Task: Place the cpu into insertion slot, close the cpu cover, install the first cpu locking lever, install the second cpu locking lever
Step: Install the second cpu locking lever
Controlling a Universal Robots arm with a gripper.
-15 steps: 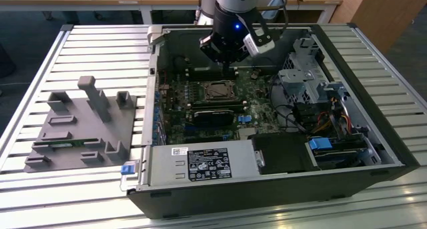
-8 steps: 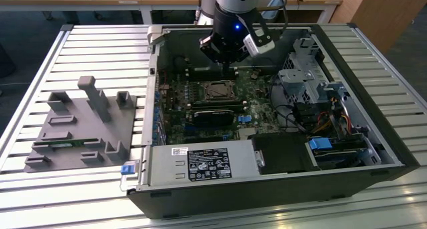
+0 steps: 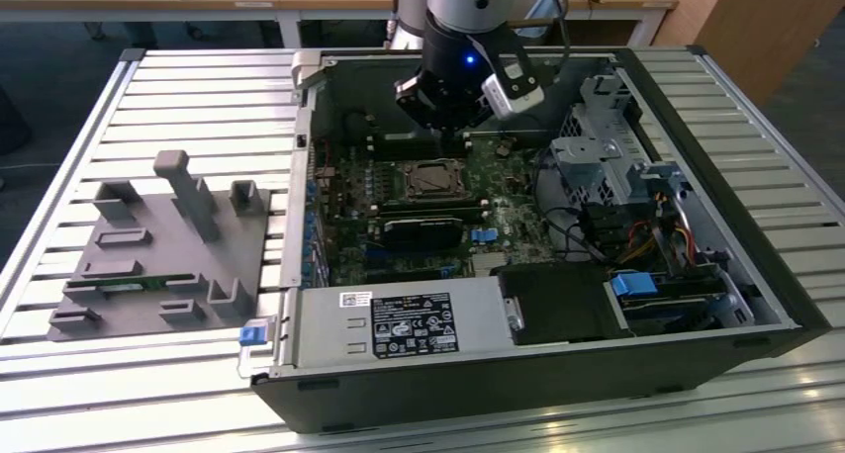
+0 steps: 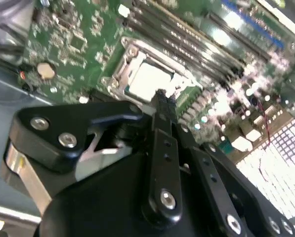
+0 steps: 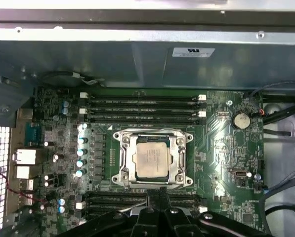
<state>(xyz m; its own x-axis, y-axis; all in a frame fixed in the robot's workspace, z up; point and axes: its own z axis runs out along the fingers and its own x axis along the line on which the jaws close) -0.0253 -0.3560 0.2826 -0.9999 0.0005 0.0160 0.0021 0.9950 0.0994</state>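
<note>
The cpu (image 5: 152,159) is a silver-grey square lying flat in the insertion slot on the green motherboard; it also shows as the cpu (image 3: 432,181) and the cpu (image 4: 148,79). The cpu cover (image 5: 123,143), a metal frame, lies down around the chip. Thin lever rods run along the frame's sides, and I cannot tell whether they are latched. My gripper (image 5: 159,191) hovers just beside the socket's edge with its black fingers together and nothing between them. In the exterior view the gripper (image 3: 456,136) hangs above the board just behind the socket.
Rows of memory slots (image 5: 142,106) flank the socket on both sides. The open case's walls (image 3: 713,156) ring the board, with a drive cage (image 3: 595,161) and cables on the exterior view's right. A power supply (image 3: 396,324) sits in front. A grey fixture (image 3: 158,245) stands outside the case.
</note>
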